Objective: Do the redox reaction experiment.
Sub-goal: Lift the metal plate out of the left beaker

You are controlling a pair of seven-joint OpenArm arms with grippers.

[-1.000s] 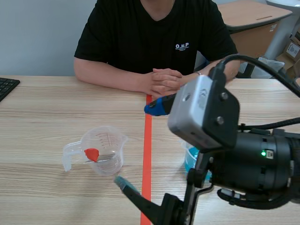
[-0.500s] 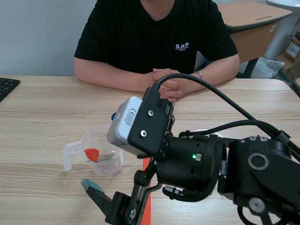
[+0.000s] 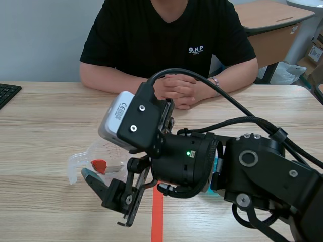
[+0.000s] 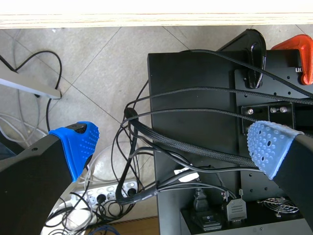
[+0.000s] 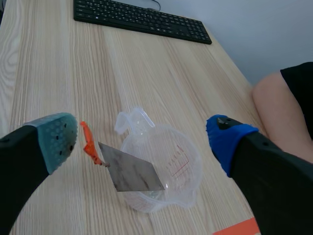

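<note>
Left gripper (image 4: 171, 147) hangs below the table edge, jaws apart, empty. Right gripper (image 5: 142, 139), jaws wide, hovers by the clear measuring cup (image 5: 171, 166) — probably lining up on the red-clipped metal sheet (image 5: 129, 171) propped at its 9 o'clock rim. Person's clasped hands (image 3: 176, 91) rest at 12 o'clock.

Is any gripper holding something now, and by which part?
Nothing is held. The right gripper is open near the clear cup, not gripping it; the left gripper is open too.

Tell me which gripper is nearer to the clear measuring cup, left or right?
Right. The right gripper is close by the clear measuring cup, its open fingers framing it. The left gripper hangs beyond the table edge, over floor cables.
</note>
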